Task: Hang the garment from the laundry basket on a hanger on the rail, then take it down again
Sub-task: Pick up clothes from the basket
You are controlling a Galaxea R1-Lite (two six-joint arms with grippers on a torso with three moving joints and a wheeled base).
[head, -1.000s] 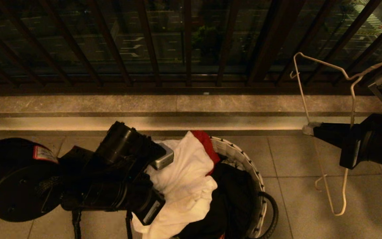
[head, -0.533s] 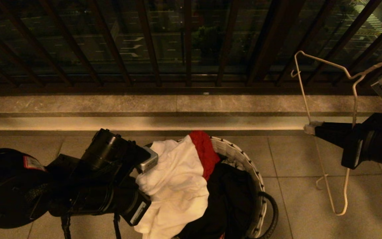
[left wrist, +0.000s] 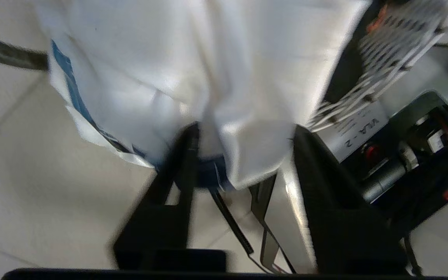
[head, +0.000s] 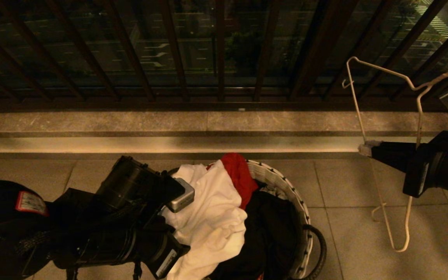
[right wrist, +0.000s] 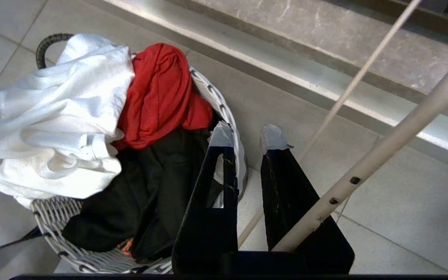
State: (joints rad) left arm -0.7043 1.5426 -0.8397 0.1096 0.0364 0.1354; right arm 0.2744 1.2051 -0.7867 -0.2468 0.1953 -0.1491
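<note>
The white garment is heaped over the left rim of the laundry basket; its blue print edge shows in the left wrist view. My left arm reaches in from the lower left and hides its own fingers there. In the left wrist view the left gripper stands open, with loose folds of the garment hanging between the jaws. To the right, above the floor, my right gripper is shut on the thin white wire hanger; the wire runs between the fingers. No clothes rail is in view.
A red cloth and a black cloth fill the rest of the basket. A stone ledge and a dark railing of vertical bars close off the far side. Tiled floor lies between basket and hanger.
My left arm has shifted slightly toward the lower left. The white garment has sagged lower and more of the red cloth shows. The right arm and hanger have barely moved.
</note>
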